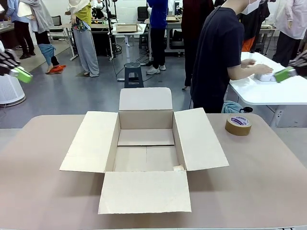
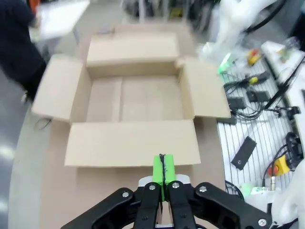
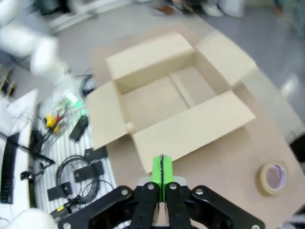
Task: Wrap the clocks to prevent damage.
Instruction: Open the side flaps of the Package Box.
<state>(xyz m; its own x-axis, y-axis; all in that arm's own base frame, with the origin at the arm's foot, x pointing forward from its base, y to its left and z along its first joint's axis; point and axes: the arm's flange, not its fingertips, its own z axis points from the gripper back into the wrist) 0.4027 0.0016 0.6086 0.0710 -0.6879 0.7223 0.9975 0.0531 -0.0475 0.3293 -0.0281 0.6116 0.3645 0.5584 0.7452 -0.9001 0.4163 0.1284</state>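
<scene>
Busy lab. Beige worktop (image 1: 268,182) with an open cardboard box (image 1: 144,143) at its middle and a tape roll (image 1: 238,124) near the far right corner. Beyond the far edge, a person's hand (image 1: 262,69) rests on a white thing (image 1: 266,77) on a white worktop (image 1: 268,96); whether it is a clock I can't tell. Clocks are likely light, glass-faced and fragile: hold by the rim, not the face. Left pincer (image 1: 21,74) and right pincer (image 1: 284,74) are both clenched, empty and raised, well apart from the box.

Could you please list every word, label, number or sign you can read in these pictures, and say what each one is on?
Tape roll: purple print on the white label at its core, too small and blurred to read.
Cardboard box: plain, no print on the flaps or inside walls that show.
No other readable text.
</scene>
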